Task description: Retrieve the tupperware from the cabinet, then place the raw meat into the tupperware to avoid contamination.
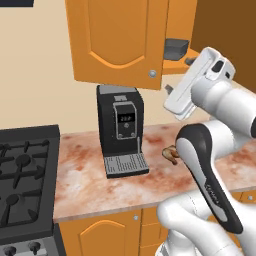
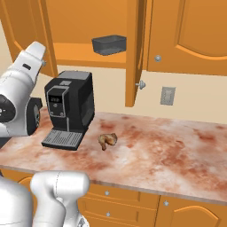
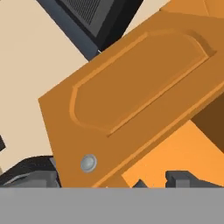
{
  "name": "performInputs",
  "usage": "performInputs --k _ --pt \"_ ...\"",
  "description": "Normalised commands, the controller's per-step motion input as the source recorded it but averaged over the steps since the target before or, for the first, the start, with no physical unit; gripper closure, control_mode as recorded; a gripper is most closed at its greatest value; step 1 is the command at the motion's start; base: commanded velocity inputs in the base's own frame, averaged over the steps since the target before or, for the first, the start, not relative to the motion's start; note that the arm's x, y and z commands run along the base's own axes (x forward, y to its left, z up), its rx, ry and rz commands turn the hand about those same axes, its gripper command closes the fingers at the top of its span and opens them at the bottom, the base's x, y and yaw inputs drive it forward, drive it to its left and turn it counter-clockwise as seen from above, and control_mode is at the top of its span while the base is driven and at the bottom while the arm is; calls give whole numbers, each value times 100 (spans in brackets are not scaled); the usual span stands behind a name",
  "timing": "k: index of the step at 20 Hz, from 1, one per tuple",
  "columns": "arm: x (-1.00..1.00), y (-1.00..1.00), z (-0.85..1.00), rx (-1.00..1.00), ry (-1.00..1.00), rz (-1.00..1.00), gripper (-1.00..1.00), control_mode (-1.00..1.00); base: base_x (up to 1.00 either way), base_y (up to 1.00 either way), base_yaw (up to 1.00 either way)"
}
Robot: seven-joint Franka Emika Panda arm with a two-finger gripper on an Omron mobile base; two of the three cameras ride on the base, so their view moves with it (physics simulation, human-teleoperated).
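My gripper [image 3: 158,180] is spread wide, holding nothing. The cabinet [image 3: 131,83] door is just ahead; the tupperware [image 2: 109,44] sits on its shelf.

One tupperware [image 2: 109,44] sits on the shelf of one cabinet [image 2: 135,53] with two open doors, above one coffee machine [image 2: 70,108], with one piece of raw meat [image 2: 107,140] right of that machine, one stove [image 1: 25,175] to its left, and one wall outlet [image 2: 168,95].
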Motion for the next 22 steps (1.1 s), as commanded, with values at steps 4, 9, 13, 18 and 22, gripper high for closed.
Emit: performInputs --k 4,9,13,18,22 --pt "15 -18 1 -27 -11 0 -100 -100 0 0 0" --pt "18 -20 0 -26 -10 0 -100 -100 0 0 0" --pt "24 -18 0 -24 -7 0 -100 -100 0 0 0" --pt "31 -17 0 -18 -4 0 -100 -100 0 0 0" --pt "31 -14 0 -11 0 0 -100 -100 0 0 0"
